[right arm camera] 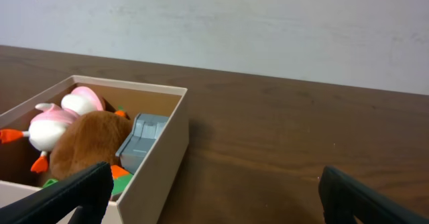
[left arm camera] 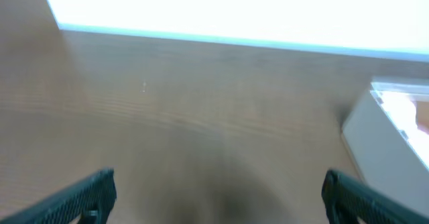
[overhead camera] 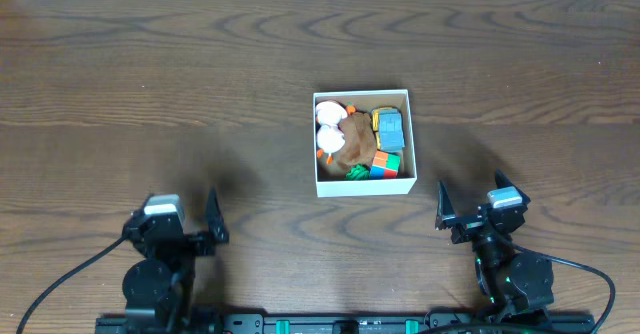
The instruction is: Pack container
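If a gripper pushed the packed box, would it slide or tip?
Likely slides rather than tips: the container is shallow and sits flat on the table. Its thin walls may flex. The brown plush toy inside probably adds little weight.

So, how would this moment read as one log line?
box: holds toys | left gripper: open, empty | right gripper: open, empty

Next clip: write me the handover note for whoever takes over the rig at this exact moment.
Left tool: open, empty, near its base.
Right tool: open, empty, near its base, facing the container.
Container: mid-table, holding a white duck toy, a brown plush toy, a grey toy and a colourful cube.
Done: packing looks finished; no toy shows outside it.
Left: probably nothing; confirm.
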Available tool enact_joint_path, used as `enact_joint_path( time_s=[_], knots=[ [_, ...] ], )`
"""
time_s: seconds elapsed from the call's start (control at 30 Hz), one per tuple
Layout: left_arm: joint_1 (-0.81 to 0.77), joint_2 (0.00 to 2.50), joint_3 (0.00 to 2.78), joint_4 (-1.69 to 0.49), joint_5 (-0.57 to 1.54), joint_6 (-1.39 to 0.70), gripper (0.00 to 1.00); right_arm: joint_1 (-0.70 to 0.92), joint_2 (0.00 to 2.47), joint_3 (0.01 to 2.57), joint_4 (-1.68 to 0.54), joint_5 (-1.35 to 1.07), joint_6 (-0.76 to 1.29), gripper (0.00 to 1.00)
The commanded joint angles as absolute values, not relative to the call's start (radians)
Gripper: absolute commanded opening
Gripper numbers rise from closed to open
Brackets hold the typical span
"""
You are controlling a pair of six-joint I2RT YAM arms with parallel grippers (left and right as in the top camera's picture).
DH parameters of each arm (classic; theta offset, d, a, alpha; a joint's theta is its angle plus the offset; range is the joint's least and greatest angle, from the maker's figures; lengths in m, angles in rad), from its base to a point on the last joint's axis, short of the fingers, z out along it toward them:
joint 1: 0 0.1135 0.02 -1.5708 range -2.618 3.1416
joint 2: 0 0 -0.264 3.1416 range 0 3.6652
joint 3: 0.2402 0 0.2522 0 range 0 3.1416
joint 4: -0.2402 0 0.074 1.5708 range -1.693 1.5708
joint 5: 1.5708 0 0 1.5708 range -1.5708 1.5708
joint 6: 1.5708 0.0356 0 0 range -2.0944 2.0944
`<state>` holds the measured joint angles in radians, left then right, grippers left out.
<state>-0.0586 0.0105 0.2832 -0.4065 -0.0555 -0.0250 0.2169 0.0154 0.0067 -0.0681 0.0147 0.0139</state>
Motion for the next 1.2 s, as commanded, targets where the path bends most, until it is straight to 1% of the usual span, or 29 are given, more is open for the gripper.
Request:
enact_joint_path(
  time_s=[0.0, 0.1, 0.23, 0.4, 0.53, 1.17],
  knots=[
    [-0.048, 0.002, 0.197, -0.254, -0.065, -0.014, 0.98, 0.203, 0.006, 0.006, -0.072, 0.019, 0.014, 0.99],
    [-0.048, 0.002, 0.108, -0.096, -0.064, -0.015, 0.98, 0.203, 0.006, 0.006, -0.072, 0.019, 0.014, 0.99],
    [-0.048, 0.002, 0.012, 0.019, -0.064, -0.02, 0.98, 0.203, 0.006, 0.006, -0.072, 0.019, 0.014, 0.99],
    [-0.046, 0.002, 0.004, -0.073, -0.059, -0.032, 0.98, 0.203, 0.006, 0.006, -0.072, 0.019, 0.014, 0.99],
    [-0.046, 0.002, 0.004, -0.07, -0.027, -0.049, 0.98, 0.203, 0.006, 0.006, -0.072, 0.019, 0.014, 0.99],
    [-0.046, 0.005, 0.004, -0.07, -0.027, -0.049, 0.98, 0.203, 0.006, 0.006, -0.072, 0.019, 0.014, 0.99]
  ],
)
